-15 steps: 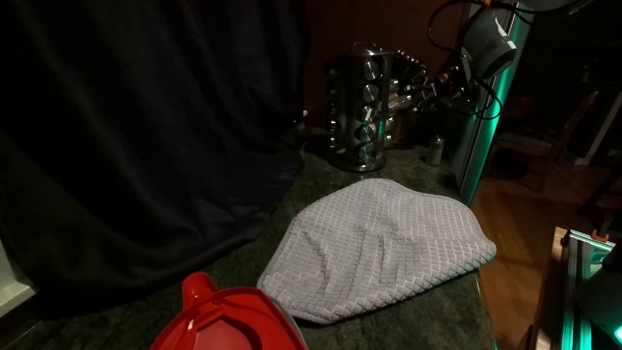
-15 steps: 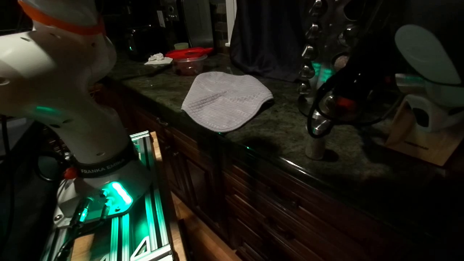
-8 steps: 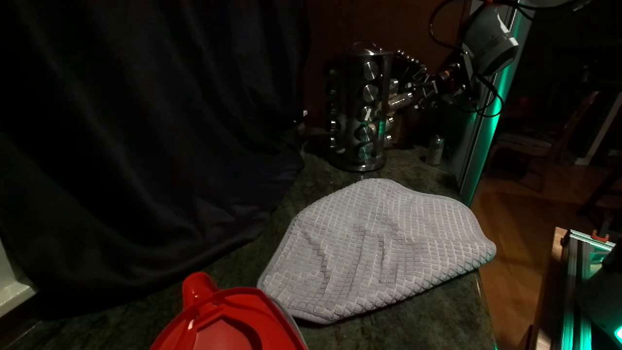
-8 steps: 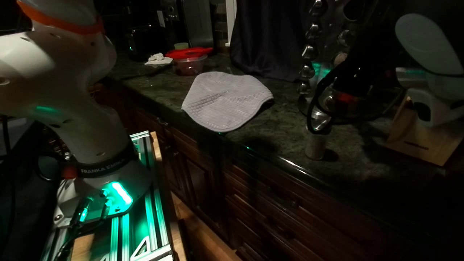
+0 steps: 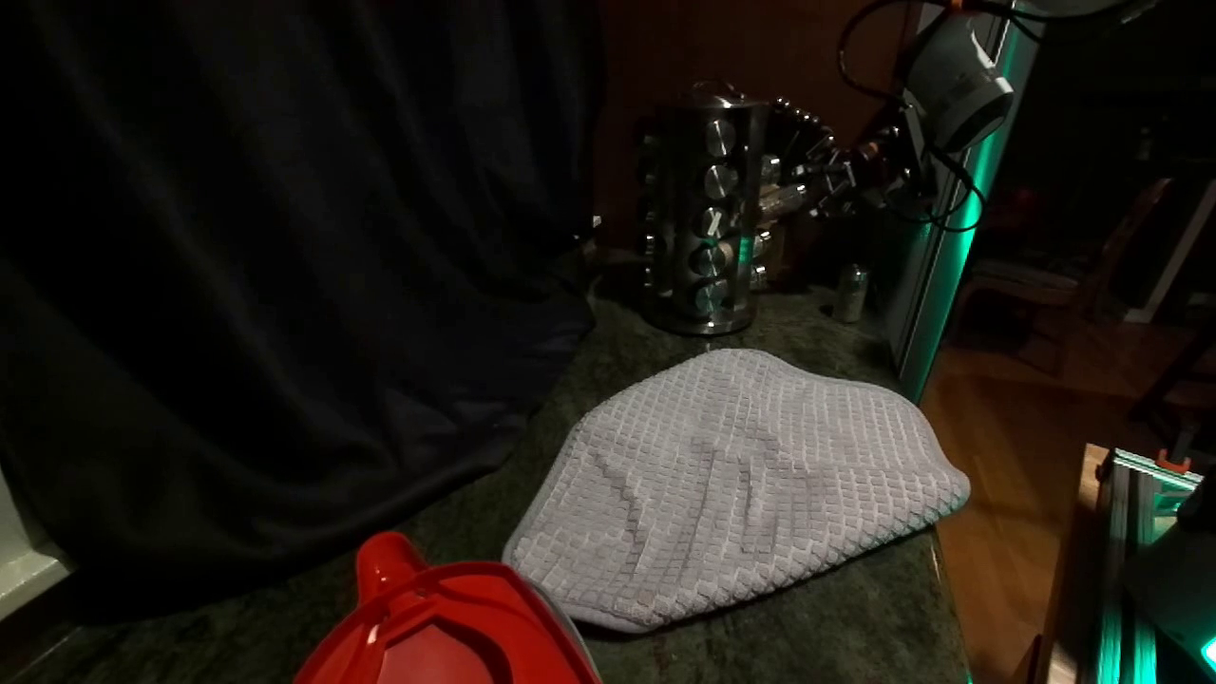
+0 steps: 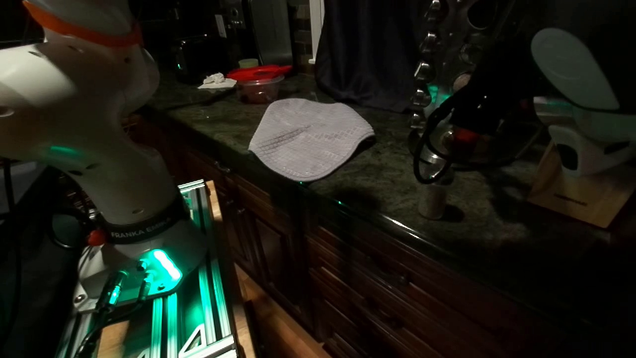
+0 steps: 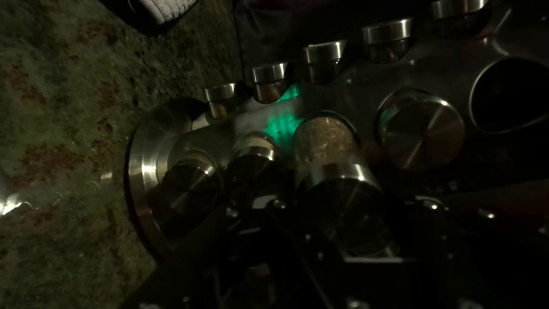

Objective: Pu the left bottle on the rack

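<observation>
The rack (image 5: 698, 209) is a tall metal spice tower with lidded bottles in its holes; it also shows in the wrist view (image 7: 240, 122). My gripper (image 7: 347, 208) is shut on a clear bottle (image 7: 326, 137) with tan contents and a silver lid. The lid is between the dark fingers, and the bottle's far end is at a hole in the rack's side; how deep it sits is hidden. The held bottle also shows tilted in an exterior view (image 5: 783, 200). Another bottle (image 5: 852, 293) stands upright on the counter, also visible in an exterior view (image 6: 432, 201).
An empty hole (image 7: 510, 95) shows in the rack. A grey towel (image 5: 741, 475) lies on the counter in front of the rack. A red-lidded container (image 6: 258, 84), a black curtain (image 5: 332, 285) and a wooden block (image 6: 571, 204) are nearby. The counter edge (image 6: 397, 226) is close to the standing bottle.
The rack has turned slightly, its front lids shifting left in an exterior view. My wrist has shifted slightly, with the bottle still in the gripper.
</observation>
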Tool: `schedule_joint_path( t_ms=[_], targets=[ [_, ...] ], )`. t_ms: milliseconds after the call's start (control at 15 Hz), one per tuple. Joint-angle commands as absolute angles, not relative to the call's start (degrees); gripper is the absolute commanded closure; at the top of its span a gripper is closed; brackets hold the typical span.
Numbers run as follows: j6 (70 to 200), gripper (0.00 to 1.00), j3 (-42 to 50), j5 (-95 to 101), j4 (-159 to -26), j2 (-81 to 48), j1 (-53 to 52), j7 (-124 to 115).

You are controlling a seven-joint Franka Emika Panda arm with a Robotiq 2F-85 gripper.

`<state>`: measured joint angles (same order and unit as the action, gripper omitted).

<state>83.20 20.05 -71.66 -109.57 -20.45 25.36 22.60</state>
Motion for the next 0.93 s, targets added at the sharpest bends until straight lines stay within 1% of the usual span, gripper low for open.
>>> schedule_joint_path(
  t_ms=[0,867],
  targets=[
    [84.1,0.76,20.1,-73.0,-111.9,-19.3,25.2,20.4],
    [83.3,0.76,20.6,-79.2,-113.0,-19.3,26.0,17.1]
  ],
)
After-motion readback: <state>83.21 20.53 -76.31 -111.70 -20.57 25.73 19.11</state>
